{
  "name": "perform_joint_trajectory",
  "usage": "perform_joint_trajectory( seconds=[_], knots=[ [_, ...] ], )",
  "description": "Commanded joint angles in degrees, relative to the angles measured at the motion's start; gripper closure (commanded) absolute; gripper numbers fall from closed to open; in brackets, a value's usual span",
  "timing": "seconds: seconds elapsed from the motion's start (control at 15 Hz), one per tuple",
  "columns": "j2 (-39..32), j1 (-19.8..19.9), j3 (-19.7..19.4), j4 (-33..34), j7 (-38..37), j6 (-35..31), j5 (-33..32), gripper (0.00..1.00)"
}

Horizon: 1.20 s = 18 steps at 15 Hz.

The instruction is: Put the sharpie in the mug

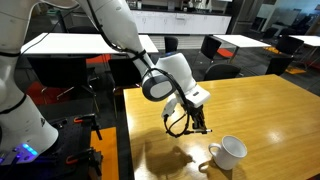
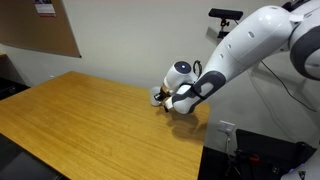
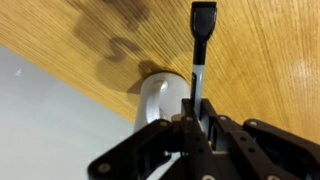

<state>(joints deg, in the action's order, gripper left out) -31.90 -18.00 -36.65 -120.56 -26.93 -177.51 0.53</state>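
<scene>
**Entry 1. Hazards.** I am judging a miss at the rim to be the main risk. The sharpie (image 3: 198, 70) is sticking well out past my gripper (image 3: 195, 126). If its far end is sitting beside the mug (image 3: 156, 100) rather than over the opening as I lower, it is likely to hit the wall, shoving or tipping the mug. Second, letting go too high or at a slant is likely to send the sharpie bouncing off the rim and rolling across the table (image 3: 265, 60). Third, a thin round barrel may be twisting in a light pinch.

**Entry 2. Fingers.** My fingers (image 3: 213, 130) are pressing almost together, clamping the sharpie by its lower barrel, with only its thickness parting them. They are touching nothing else that I can see.

**Entry 3. Sharpie.** In the wrist view it is pointing away from me with the dark cap farthest out. It is passing just beside the mug, on the side away from the table edge. It is not in the mug.

**Entry 4. Mug.** In an exterior view (image 1: 228, 152) it is standing upright on the table. My gripper is hovering above and to one side of it, near but apart. I cannot tell what it is holding inside.

**Entry 5. Table.** Wooden, it is lying under the mug and stretching beyond it.
</scene>
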Motion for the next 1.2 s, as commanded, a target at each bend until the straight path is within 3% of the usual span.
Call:
perform_joint_trajectory(
  seconds=[0.0,0.27,0.67,1.13],
  knots=[
    [-4.2,-5.4,-5.8,1.9,-4.9,-2.1,0.9,0.97],
    [-7.2,-9.5,-10.4,2.8,-8.9,-2.4,1.6,0.97],
    [-12.9,-15.2,-16.3,4.1,-9.0,-3.6,10.5,0.97],
    [-20.1,-19.1,-21.9,5.9,-11.0,-4.0,18.6,0.97]
  ],
)
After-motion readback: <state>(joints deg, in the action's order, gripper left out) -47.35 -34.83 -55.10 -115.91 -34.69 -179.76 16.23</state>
